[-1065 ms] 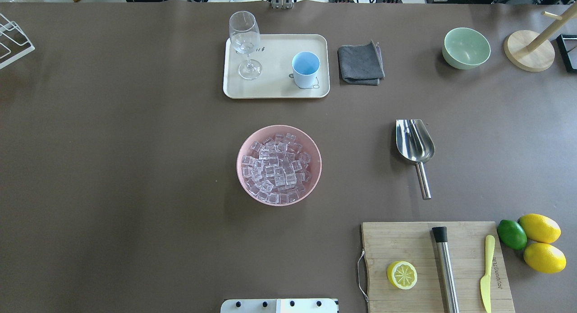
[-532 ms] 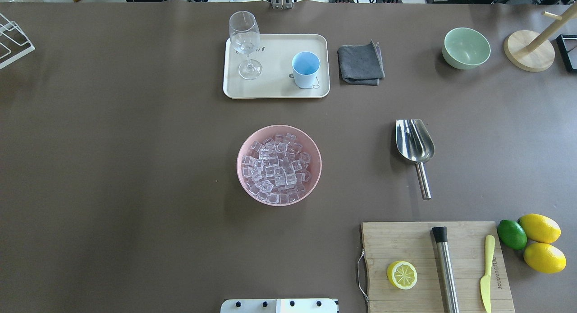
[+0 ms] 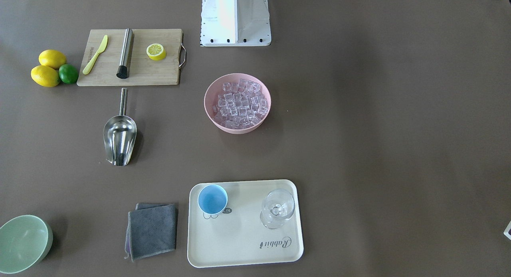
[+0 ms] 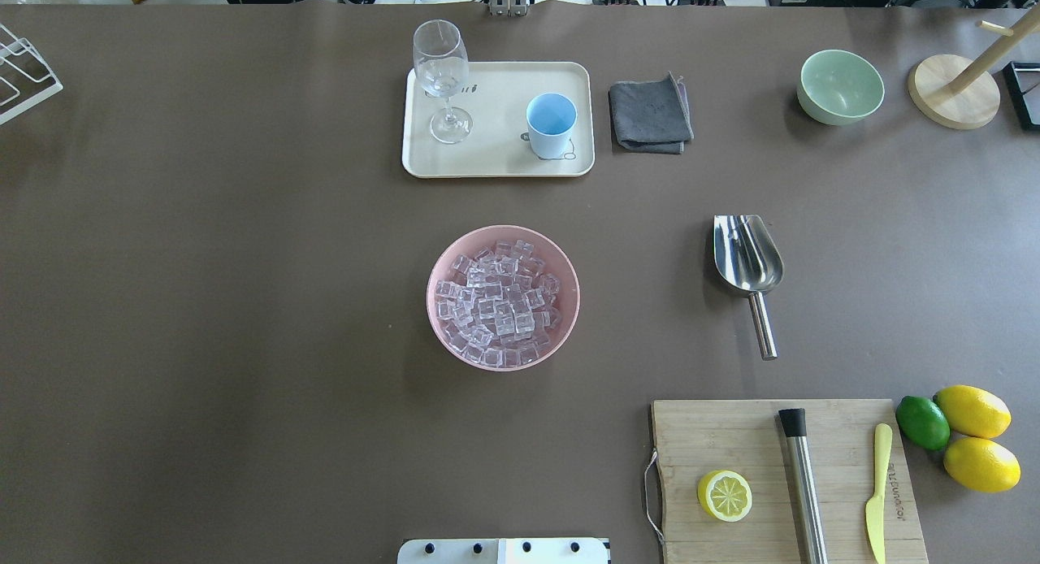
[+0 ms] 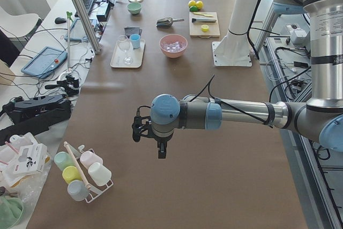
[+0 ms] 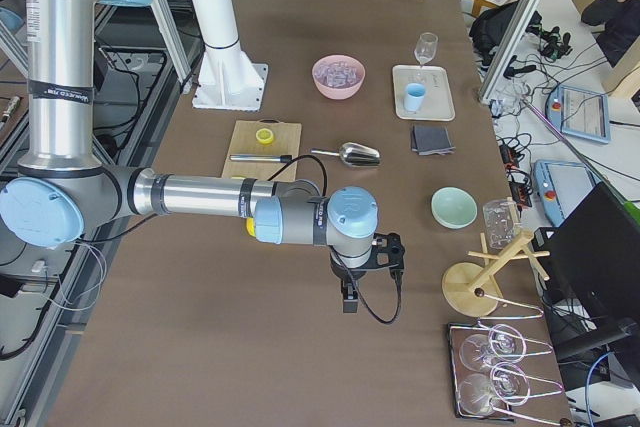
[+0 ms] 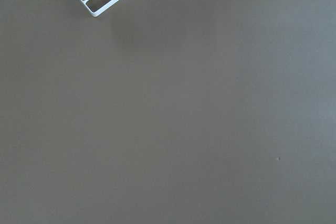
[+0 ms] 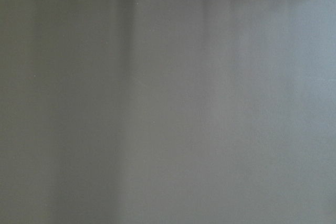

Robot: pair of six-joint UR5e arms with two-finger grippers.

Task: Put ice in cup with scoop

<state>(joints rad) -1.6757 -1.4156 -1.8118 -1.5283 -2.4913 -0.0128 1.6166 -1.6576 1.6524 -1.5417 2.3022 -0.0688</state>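
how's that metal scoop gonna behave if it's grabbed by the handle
The scoop looks like rigid polished steel, so it probably won't flex but may slip in a light grip. Its thin round handle could twist in the grasp, and the wide front end likely makes it nose-heavy.

I see clear ice (image 4: pixel 497 304) in a pink bowl (image 4: pixel 571 304), a light-blue cup (image 4: pixel 552 121) on a cream tray (image 4: pixel 496 109), a silver scoop (image 4: pixel 747 259).
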